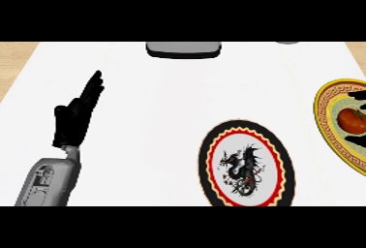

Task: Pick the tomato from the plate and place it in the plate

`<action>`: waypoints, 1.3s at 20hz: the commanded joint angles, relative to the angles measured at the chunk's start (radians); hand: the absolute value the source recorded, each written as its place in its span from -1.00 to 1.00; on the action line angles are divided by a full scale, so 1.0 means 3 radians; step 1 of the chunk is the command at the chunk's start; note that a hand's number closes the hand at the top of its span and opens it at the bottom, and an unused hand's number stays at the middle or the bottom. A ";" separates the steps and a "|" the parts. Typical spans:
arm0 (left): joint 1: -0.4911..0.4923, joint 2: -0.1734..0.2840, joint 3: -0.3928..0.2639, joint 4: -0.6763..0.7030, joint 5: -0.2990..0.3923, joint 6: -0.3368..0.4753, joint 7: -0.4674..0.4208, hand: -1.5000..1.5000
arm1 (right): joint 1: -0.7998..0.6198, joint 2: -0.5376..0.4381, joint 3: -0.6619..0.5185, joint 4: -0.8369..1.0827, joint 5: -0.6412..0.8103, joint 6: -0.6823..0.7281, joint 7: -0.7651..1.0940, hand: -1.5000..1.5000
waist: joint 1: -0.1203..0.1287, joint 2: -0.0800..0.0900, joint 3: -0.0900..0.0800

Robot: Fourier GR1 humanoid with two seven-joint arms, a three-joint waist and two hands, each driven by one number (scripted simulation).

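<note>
At three o'clock, the tomato sits on the yellow-rimmed plate, right hand fingertips beside it, grip indeterminable. Dragon plate lies at five o'clock. Left hand rests open at nine o'clock.

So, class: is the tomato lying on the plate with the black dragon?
No. The tomato lies on the yellow-rimmed plate at the right edge, while the dragon plate holds nothing.

Before you, a white desk carries two plates: a black-rimmed plate with a dragon design near the front, right of centre, and a yellow-rimmed plate at the right edge. A grey object sits at the far edge.
</note>
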 commanded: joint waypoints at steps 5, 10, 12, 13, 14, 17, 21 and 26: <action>-0.0114 0.0062 0.0118 0.0032 0.0085 -0.0075 0.0058 0.00 | -0.0257 0.0053 -0.0420 0.0276 -0.0484 0.0535 -0.0360 -1.00 | -0.0041 -0.0003 0.0000; -0.0022 0.0048 0.0088 0.0091 0.0033 -0.0073 -0.0101 0.00 | -0.0262 -0.0305 -0.0927 0.0510 -0.0943 0.0761 -0.0303 -1.00 | -0.0027 0.0014 0.0004; -0.0034 -0.0048 0.0024 0.0066 -0.0057 0.0054 -0.0010 0.00 | -0.0231 -0.0430 -0.1066 0.0593 -0.1078 0.0860 -0.0213 -1.00 | -0.0041 0.0006 0.0003; -0.0021 -0.0026 0.0024 0.0080 -0.0045 0.0008 -0.0058 0.00 | -0.0272 -0.0594 -0.1113 0.0618 -0.1127 0.0992 -0.0052 -1.00 | -0.0052 -0.0001 0.0000; 0.0031 0.0003 0.0073 -0.0078 0.0037 -0.0021 0.0053 0.00 | -0.0083 -0.0748 -0.1206 0.0661 -0.1200 0.1056 -0.0207 -1.00 | -0.0051 -0.0007 0.0004; 0.0113 -0.0029 0.0003 -0.0047 -0.0045 -0.0004 -0.0066 0.00 | 0.0020 -0.0905 -0.1360 0.0810 -0.1332 0.1123 -0.0174 -1.00 | -0.0019 0.0011 0.0009; 0.0017 0.0022 0.0074 0.0002 0.0048 -0.0094 0.0006 0.00 | 0.0308 -0.1185 -0.1461 0.0885 -0.1414 0.1385 -0.0334 -1.00 | -0.0032 0.0029 0.0020; -0.0006 -0.0054 0.0036 -0.0061 0.0041 -0.0052 -0.0013 0.00 | 0.0456 -0.1320 -0.1450 0.0871 -0.1412 0.1696 -0.0347 -1.00 | -0.0009 0.0032 0.0029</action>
